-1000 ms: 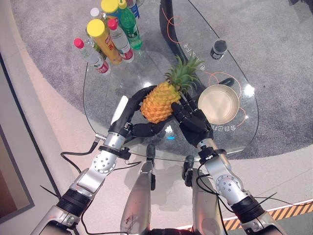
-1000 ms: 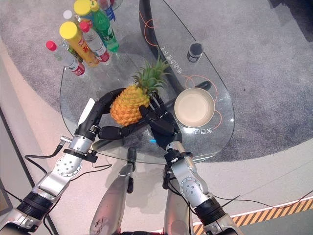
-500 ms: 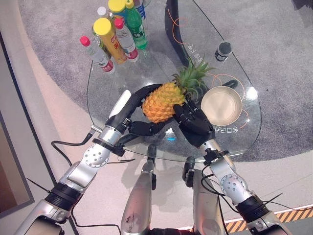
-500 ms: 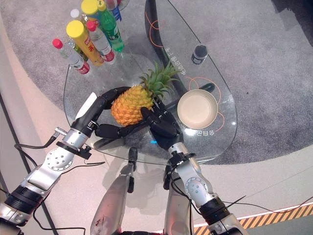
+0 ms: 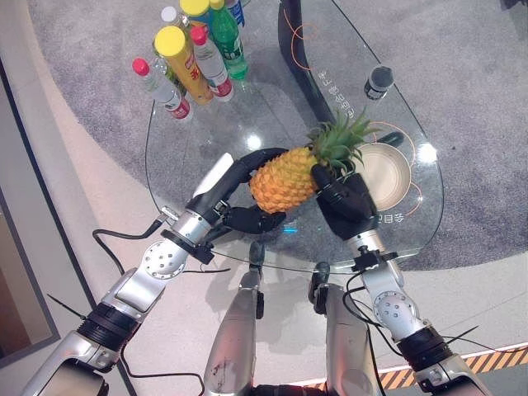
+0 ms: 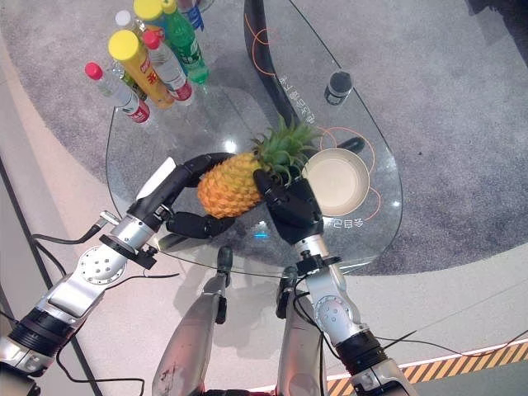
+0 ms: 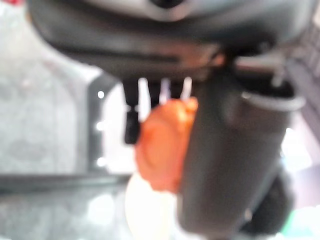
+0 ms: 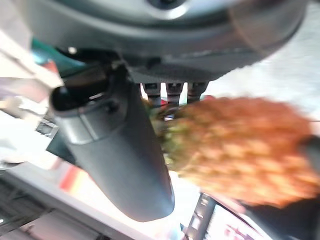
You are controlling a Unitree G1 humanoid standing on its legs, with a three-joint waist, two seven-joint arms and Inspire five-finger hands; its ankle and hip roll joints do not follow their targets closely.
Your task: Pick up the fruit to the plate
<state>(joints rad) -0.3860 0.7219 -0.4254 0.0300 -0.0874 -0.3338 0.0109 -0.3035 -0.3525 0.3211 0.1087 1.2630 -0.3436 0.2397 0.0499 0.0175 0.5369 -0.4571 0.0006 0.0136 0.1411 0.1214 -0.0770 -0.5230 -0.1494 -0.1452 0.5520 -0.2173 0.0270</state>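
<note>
A yellow-orange pineapple [image 5: 285, 177] with a green crown [image 5: 342, 140] is held above the glass table [image 5: 206, 132] in my left hand. My left hand [image 5: 219, 194] cups its base end, fingers curled over the far side and thumb underneath. My right hand [image 5: 351, 206] is open around it near the crown, with the thumb [image 8: 115, 150] beside the fruit [image 8: 245, 160]. The crown overhangs the far-left rim of the cream plate [image 5: 396, 169], which stands at the table's right. In the left wrist view the fruit [image 7: 162, 145] shows past the fingers.
Several bottles [image 5: 190, 54] stand bunched at the table's back left. A small dark jar [image 5: 377, 81] sits at the back right. The table's dark base [image 5: 289, 33] shows through the glass. The near rim of the table lies just in front of both wrists.
My left hand has carried the pineapple to the right, so its crown now overlaps the plate's rim. The camera has shifted slightly.
</note>
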